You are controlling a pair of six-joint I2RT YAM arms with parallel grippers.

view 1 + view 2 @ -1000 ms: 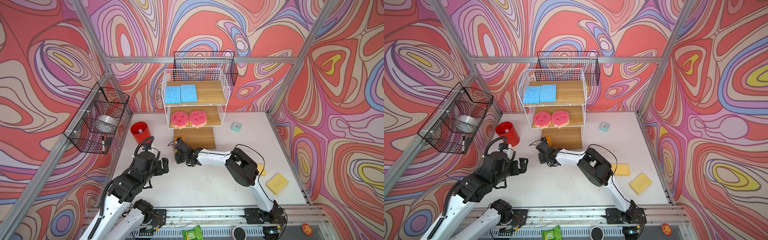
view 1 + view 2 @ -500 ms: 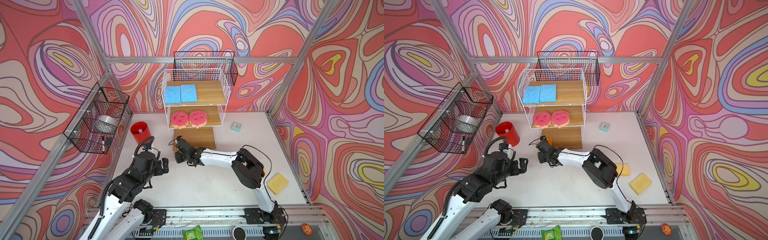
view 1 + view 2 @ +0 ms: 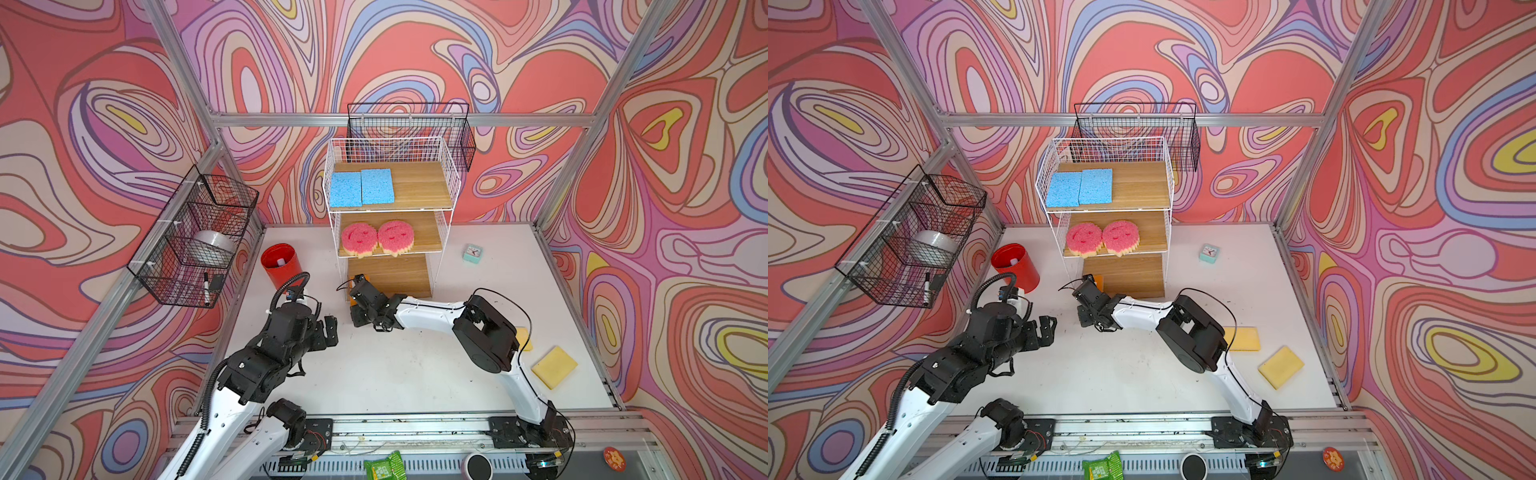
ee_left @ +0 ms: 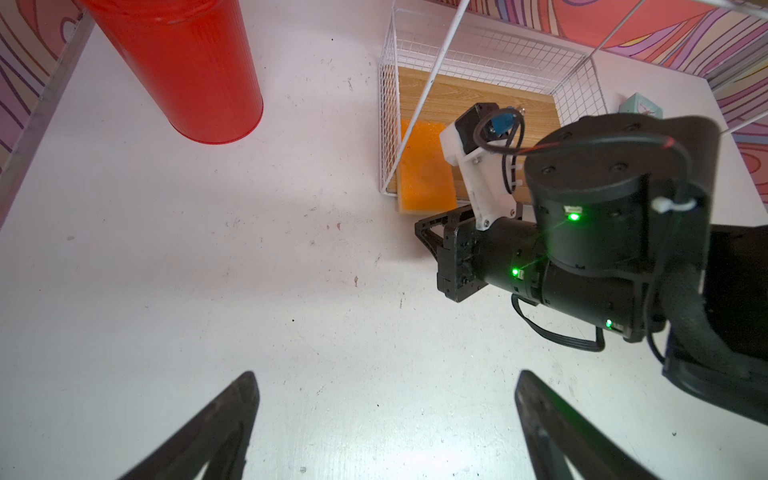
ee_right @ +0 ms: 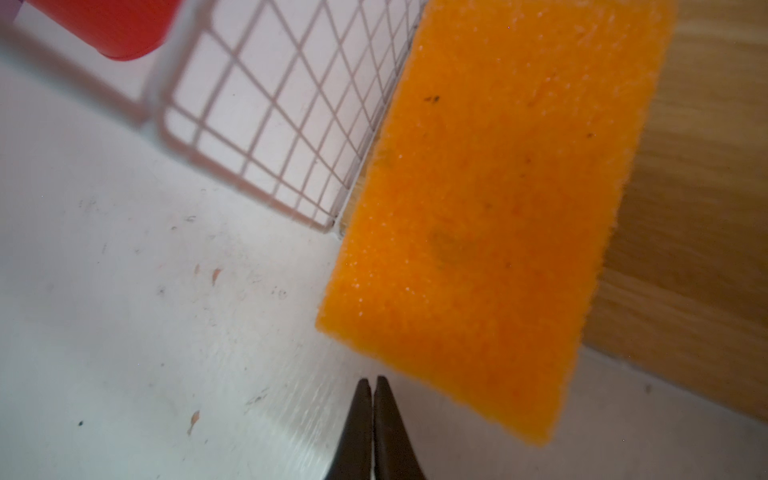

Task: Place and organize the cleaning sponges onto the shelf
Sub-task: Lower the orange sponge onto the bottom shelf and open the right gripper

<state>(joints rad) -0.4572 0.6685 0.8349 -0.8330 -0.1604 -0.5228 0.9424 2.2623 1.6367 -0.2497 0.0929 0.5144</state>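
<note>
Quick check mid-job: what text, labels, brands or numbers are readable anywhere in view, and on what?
No text here is legible.
On the green packet: white print, too blurred to read.
On the round orange sticker: a pale mark, too small to read.
On the small clock: dial markings too small to read.
On the orange sponge, the shelf and the red can: no lettering visible.

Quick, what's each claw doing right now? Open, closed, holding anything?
Left claw: open, holding nothing.
Right claw: closed, holding nothing; it is not gripping the orange sponge.
</note>
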